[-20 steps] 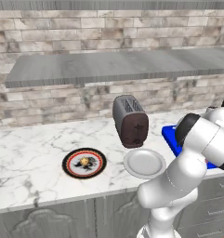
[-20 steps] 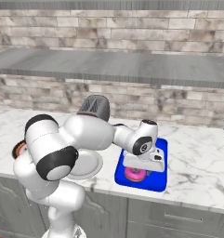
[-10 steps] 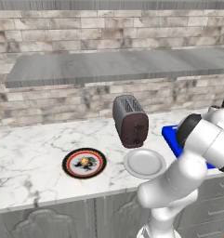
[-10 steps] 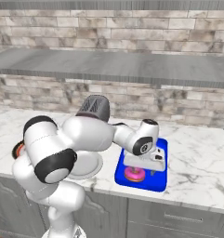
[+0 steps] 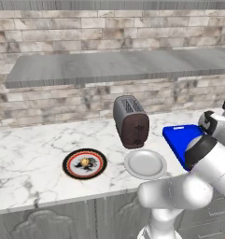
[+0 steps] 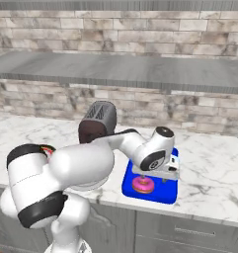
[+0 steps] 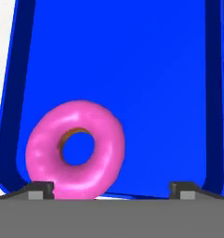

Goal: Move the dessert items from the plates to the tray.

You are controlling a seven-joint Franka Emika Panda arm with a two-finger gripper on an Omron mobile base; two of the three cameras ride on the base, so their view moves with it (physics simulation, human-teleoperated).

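Marble counter (image 5: 34,144): two plates, one doughnut (image 7: 76,148)

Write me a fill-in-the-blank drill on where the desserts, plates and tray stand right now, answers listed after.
1. The pink-iced doughnut lies on the blue ____.
2. The small yellow-brown pastry sits on the ____-rimmed plate.
3. The plain pale plate in front of the toaster is ____.
4. The gripper above the doughnut is ____.

Missing words: tray; black; empty; open

A brown toaster (image 5: 130,121) stands on marble counter (image 5: 34,154) (slots up)
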